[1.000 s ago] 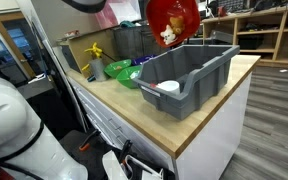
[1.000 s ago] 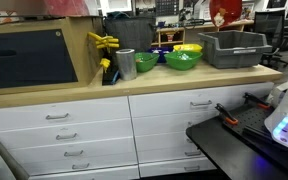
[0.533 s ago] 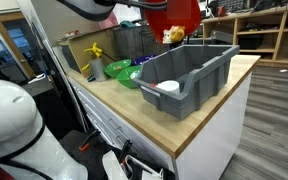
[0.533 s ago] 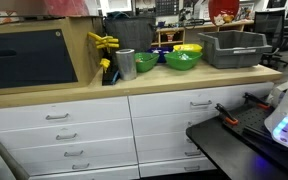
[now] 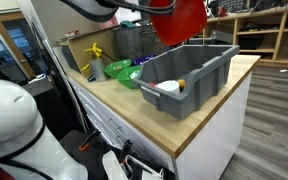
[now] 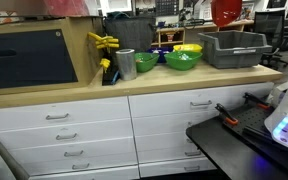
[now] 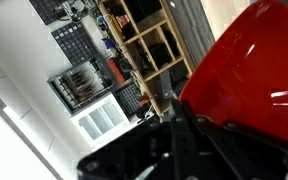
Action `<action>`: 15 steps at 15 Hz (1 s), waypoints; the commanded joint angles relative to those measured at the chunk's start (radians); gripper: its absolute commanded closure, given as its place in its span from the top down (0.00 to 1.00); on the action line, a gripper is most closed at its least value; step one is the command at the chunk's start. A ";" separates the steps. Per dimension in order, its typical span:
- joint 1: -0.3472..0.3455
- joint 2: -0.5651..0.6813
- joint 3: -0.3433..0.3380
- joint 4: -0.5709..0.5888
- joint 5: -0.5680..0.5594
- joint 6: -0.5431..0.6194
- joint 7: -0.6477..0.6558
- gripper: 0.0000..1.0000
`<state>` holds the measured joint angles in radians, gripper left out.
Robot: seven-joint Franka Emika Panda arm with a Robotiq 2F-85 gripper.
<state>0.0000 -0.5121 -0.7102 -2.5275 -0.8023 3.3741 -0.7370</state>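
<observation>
My gripper [image 7: 181, 128] is shut on the rim of a red bowl [image 7: 254, 70]. It holds the bowl tipped over, high above a grey plastic bin [image 5: 199, 85] on the wooden counter. The bowl shows in both exterior views [image 5: 181, 20] [image 6: 227, 11], at the top edge of each. The bin also shows in an exterior view [image 6: 234, 50] at the counter's end. Inside the bin lie a white object [image 5: 166, 89] and a small yellow-orange thing [image 5: 181, 85].
Green bowls [image 5: 131, 75] [image 6: 182, 60], a yellow bowl [image 6: 189, 48], a metal cup [image 6: 126, 64] and a yellow object [image 6: 102, 42] stand on the counter [image 5: 209, 125] beside the bin. A dark crate [image 5: 132, 40] stands behind. Drawers [image 6: 134, 120] run below.
The red bowl has tipped further over. The small yellow-orange thing that sat in it has dropped into the grey bin.
</observation>
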 commanded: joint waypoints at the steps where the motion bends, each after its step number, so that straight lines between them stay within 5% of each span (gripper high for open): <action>1: -0.161 0.101 0.157 0.071 0.096 -0.004 0.070 0.01; 5: -0.467 0.168 0.465 0.146 0.243 -0.150 0.185 0.01; 9: -0.742 0.131 0.786 0.203 0.187 -0.438 0.455 0.01; 12: -0.764 0.118 0.906 0.232 0.207 -0.651 0.612 0.01; 15: -0.608 0.120 0.868 0.275 0.179 -0.847 0.770 0.01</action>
<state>-0.6999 -0.3868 0.1731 -2.2981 -0.6062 2.6731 -0.0845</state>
